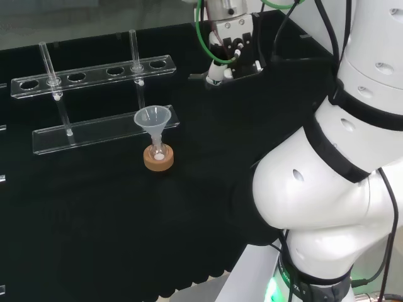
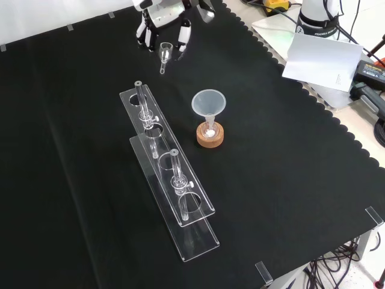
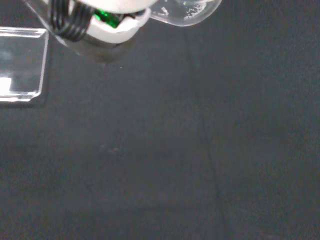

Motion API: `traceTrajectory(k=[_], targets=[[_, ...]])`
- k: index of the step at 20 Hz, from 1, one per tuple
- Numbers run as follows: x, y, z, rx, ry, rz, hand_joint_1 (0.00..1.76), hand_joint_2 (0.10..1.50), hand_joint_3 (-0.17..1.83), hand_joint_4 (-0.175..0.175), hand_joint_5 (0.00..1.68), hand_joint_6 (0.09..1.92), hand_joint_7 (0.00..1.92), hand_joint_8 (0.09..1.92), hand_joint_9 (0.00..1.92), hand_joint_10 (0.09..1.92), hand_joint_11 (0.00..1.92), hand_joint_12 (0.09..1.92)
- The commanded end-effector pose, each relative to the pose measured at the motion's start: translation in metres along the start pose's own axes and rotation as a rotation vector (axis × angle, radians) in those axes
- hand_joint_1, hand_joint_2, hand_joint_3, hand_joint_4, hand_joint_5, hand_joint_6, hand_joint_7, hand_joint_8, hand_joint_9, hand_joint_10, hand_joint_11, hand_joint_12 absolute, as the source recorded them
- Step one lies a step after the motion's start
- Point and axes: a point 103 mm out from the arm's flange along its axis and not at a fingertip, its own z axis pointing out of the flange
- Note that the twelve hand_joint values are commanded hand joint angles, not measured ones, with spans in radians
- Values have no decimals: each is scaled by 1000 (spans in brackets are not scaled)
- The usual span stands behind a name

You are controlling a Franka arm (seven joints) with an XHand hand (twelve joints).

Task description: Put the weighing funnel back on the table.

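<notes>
Small clear weighing funnel [image 2: 163, 54]: aloft, stem down, under the black and white hand [image 2: 161, 18] at the far end of the black cloth [image 2: 289, 180] in the front view. The glass is faint and the contact points are hard to make out. Close together stand a clear plastic tube rack [image 2: 171, 180] and a big cone-shaped funnel [image 2: 208, 103] on a cork ring [image 2: 210, 136]. Fingers [image 2: 182, 43] curl down, pinching the piece.

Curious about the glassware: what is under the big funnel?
The funnel stands with its stem in a small flask on a cork ring; something white lies inside. The ring hides the flask's base.
</notes>
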Motion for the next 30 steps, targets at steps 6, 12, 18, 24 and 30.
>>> traceTrajectory(k=[6,12,18,24,30], targets=[[-10,66,37,18,2,-40,1122,727,507,175,1301,561,601,671,1083,180,1023,888],[-7,89,44,37,4,-49,1122,727,507,175,1300,563,600,671,1083,179,1023,889],[-4,104,49,38,-1,-55,1122,728,507,175,1299,566,601,672,1083,179,1023,889],[-5,131,68,56,13,-70,1122,728,507,175,1298,568,600,672,1084,178,1022,890],[-6,146,86,62,28,-81,1121,728,508,175,1296,570,600,672,1084,177,1023,891]])
